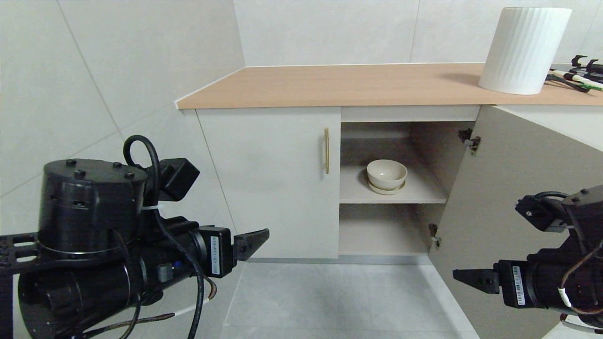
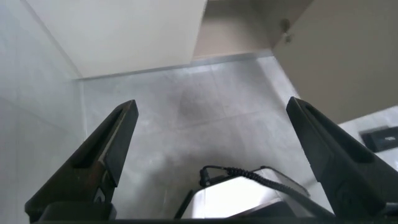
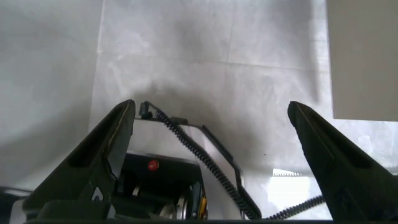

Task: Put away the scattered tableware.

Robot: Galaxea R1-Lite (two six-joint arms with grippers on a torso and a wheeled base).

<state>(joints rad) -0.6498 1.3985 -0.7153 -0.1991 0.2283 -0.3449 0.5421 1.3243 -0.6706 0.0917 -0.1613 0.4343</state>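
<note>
While both arms hang low in front of the cabinet, your left tool (image 2: 210, 112) has its two fingers spread wide with nothing between them. Your right tool (image 3: 211, 109) is spread just as wide and also carries nothing. Under them lies the grey tiled floor (image 1: 339, 301).

Farther in, on the right, the cabinet door (image 1: 518, 197) stands open toward you, just beside the right arm. The left door (image 1: 273, 183) is closed, its slim brass handle (image 1: 326, 150) upright at the edge. Inside the open bay, a cream bowl (image 1: 387, 172) sits upright on a small plate (image 1: 386, 190), near the middle of the open part of the upper shelf (image 1: 424, 189). Those two pieces look put away.

Farthest off, on the wooden worktop (image 1: 353, 84), a white ribbed container (image 1: 523, 49) stands at the right. Just beside it, at the far right edge, lie some slim dark-handled utensils (image 1: 572, 80), too small to name. They are probably what remains for you. Expect them to be light, stiff and thin, apt to pivot in a pinch, so take one across the middle of its handle.

If you handle the bowl, treat it as glazed ceramic, which is hard, slick and breakable. Pinch the rim with one finger inside and one outside.
</note>
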